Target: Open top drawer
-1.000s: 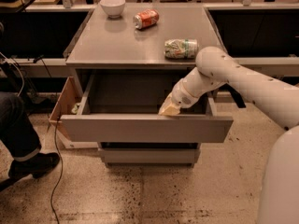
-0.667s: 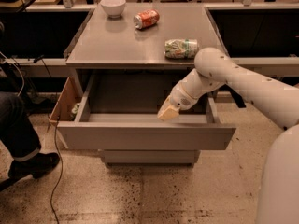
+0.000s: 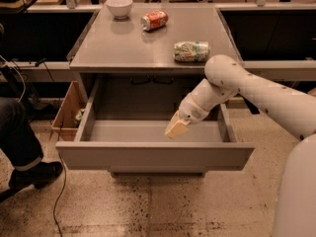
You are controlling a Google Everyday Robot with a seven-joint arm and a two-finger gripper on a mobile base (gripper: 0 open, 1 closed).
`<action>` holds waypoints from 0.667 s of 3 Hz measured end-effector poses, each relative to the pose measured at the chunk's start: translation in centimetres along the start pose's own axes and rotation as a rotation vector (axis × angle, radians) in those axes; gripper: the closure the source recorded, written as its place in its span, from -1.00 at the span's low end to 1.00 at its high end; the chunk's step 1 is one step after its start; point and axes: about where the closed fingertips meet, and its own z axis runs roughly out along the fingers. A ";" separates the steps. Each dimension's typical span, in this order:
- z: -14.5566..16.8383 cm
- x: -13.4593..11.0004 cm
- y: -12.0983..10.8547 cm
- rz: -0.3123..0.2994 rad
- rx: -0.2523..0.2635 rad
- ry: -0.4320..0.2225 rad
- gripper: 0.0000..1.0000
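Observation:
The top drawer (image 3: 153, 156) is a wide grey box with a flat handle-less front. It stands pulled far out of the grey cabinet (image 3: 148, 43), and its shallow inside is bare. My gripper (image 3: 176, 127) reaches down into the drawer from the right, with its cream-coloured tip just behind the front panel, right of centre. The white arm (image 3: 256, 95) comes in from the right edge of the view.
On the cabinet top lie a white bowl (image 3: 119, 6), a tipped orange can (image 3: 154, 19) and a tipped green-white can (image 3: 191, 51). A cardboard box (image 3: 69, 110) stands left of the cabinet. A person's leg and shoe (image 3: 24, 152) are at the left. A cable (image 3: 58, 196) lies on the speckled floor.
The drawer has slid further out toward the camera, with my gripper moving out along with its front panel.

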 end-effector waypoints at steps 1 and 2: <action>0.7 0.1 3.5 0.052 -0.081 -0.036 1.00; 0.8 0.0 4.0 0.062 -0.097 -0.043 1.00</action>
